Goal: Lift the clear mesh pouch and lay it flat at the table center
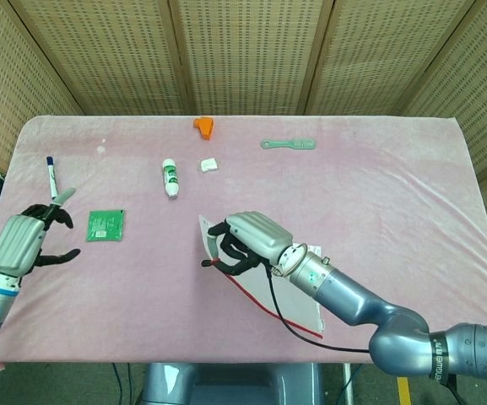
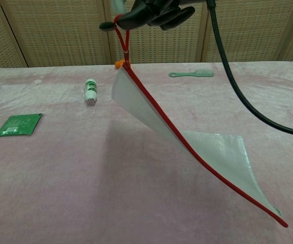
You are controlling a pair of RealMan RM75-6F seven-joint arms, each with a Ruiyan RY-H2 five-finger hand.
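Observation:
The clear mesh pouch (image 2: 217, 152) with a red zip edge hangs slanted above the pink table (image 2: 60, 193). My right hand (image 2: 151, 11) pinches its red pull loop at the top of the chest view. The pouch's high corner is under that hand, and its low corner trails down to the front right, close to the cloth. In the head view the right hand (image 1: 247, 239) is over the table's middle front, with the pouch's broad face showing beneath it. My left hand (image 1: 22, 240) hovers at the table's left edge, fingers apart, holding nothing.
A green packet (image 1: 105, 224) and a blue marker (image 1: 51, 177) lie close to the left hand. A white tube (image 1: 170, 178), a small white block (image 1: 208, 165), an orange piece (image 1: 203, 125) and a green comb (image 1: 289, 144) lie toward the back.

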